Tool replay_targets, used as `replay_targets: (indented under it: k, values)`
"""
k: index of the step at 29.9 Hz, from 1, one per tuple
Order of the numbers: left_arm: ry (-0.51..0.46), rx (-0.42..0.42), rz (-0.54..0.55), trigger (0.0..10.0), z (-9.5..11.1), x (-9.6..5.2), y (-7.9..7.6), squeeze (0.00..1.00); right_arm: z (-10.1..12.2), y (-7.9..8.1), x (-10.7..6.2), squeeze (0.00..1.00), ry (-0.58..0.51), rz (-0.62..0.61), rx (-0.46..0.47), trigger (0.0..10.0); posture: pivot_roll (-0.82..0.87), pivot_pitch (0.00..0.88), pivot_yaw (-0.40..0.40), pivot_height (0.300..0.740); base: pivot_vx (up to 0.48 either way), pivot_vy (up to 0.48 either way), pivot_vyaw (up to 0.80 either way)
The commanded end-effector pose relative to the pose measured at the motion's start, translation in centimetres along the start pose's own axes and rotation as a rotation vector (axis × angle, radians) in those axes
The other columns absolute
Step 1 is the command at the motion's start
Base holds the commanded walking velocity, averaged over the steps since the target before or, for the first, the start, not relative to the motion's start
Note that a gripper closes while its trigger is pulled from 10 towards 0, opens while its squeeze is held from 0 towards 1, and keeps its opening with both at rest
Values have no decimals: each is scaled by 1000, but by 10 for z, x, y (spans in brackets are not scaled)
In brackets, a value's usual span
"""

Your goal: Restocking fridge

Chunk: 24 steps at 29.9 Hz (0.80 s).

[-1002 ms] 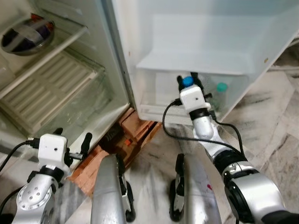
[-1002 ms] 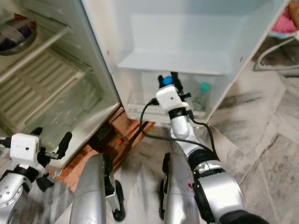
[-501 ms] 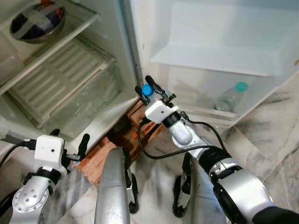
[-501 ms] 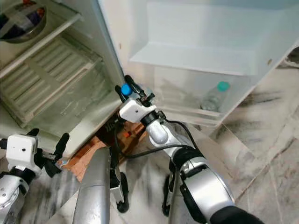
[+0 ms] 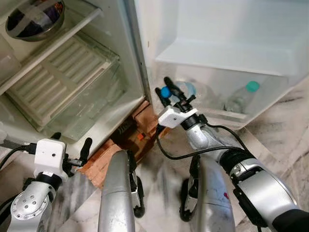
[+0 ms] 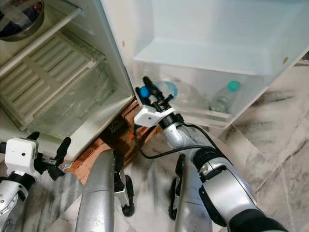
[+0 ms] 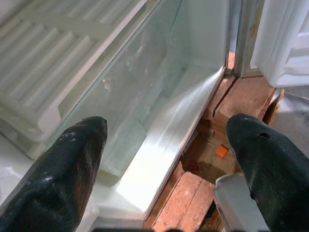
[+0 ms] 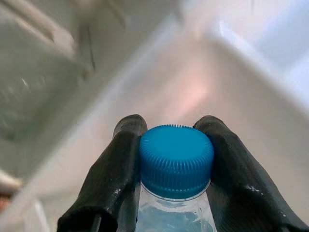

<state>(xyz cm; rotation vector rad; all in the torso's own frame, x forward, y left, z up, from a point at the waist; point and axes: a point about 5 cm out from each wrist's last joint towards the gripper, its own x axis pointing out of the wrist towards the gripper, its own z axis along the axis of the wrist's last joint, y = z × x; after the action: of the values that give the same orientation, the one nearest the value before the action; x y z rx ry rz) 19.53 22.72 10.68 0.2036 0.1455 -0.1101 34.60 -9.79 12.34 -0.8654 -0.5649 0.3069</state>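
1. Your right pincer (image 5: 166, 90) is clamping a clear water bottle (image 8: 175, 212) at its ribbed blue cap (image 8: 176, 161), beside the fridge door's bottom shelf (image 5: 231, 116).
2. A teal-capped bottle (image 5: 240, 98) is standing in that shelf.
3. Your left pincer (image 7: 164, 145) is hanging released near the floor.

Arms: silver metal, smooth rounded segments, dark black bands at the joints.
Right gripper (image 5: 169, 88): two long black fingers on a white boxy housing.
Left gripper (image 5: 71, 143): same white square housing with a small dark round dot on its face; black fingers (image 7: 72, 169) with a fine textured, slightly scuffed surface.
Cables: a thin black cable loops from the right wrist housing back along the forearm; another black cable runs to the left housing.
Left wrist joint: silver disc ringed with small screws.
Legs: two long silver, glossy panels, black parts beside them low down.
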Motion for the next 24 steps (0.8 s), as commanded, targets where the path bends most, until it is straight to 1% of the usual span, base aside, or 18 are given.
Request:
replay_targets:
  k: [1, 2, 3, 5, 6, 9, 12, 15, 17, 19, 20, 23, 24]
  values:
    - [34, -5, 9, 10000, -5, -4, 2, 0, -22, 3, -19, 0, 180, -35, 104, 10000, 346, 315, 104, 567, 0, 0, 0]
    - [35, -7, 9, 10000, -5, -4, 1, 0, -27, 3, -23, 0, 226, -50, 135, 10000, 346, 315, 104, 567, 0, 0, 0]
    - [35, -7, 9, 10000, -5, -4, 1, 0, -27, 3, -23, 0, 226, -50, 135, 10000, 346, 315, 104, 567, 0, 0, 0]
    - [35, -9, 6, 10000, -6, -3, 1, 0, -33, 3, -29, 0, 280, -64, 157, 10000, 346, 313, 102, 567, 0, 0, 0]
    - [36, -11, 4, 10000, -6, -3, 0, 0, -38, 2, -32, 0, 329, -87, 198, 10000, 345, 312, 101, 567, 0, 0, 0]
    - [35, -12, 4, 10000, -6, -2, 0, 0, -43, 1, -35, 0, 383, -120, 247, 10000, 344, 308, 99, 567, 0, 0, 0]
    - [35, -12, 3, 10000, -6, -1, 0, 0, -48, 0, -38, 0, 429, -135, 261, 10000, 345, 305, 100, 567, 0, 0, 0]
    - [34, -11, 0, 10000, -6, 0, 0, 0, -55, -2, -43, 0, 492, -150, 233, 10000, 344, 301, 101, 567, 0, 0, 0]
    - [35, -11, 0, 10000, -6, 0, 1, 0, -56, -3, -43, 0, 501, -155, 234, 10000, 343, 300, 101, 567, 0, 0, 0]
    - [36, -12, -2, 10000, -7, 1, 1, 0, -62, -7, -46, 0, 552, -179, 207, 10000, 339, 297, 101, 567, 0, 0, 0]
    - [36, -13, -6, 10000, -7, 2, 0, 0, -69, -12, -51, 0, 608, -219, 197, 10000, 336, 294, 101, 567, 0, 0, 0]
    - [35, -13, -12, 10000, -7, 3, -1, 0, -72, -15, -54, 0, 635, -255, 232, 10000, 332, 290, 101, 567, 0, 0, 0]
    - [34, -13, -15, 10000, -7, 4, -1, 0, -75, -17, -58, 0, 665, -276, 240, 10000, 330, 289, 101, 567, 0, 0, 0]
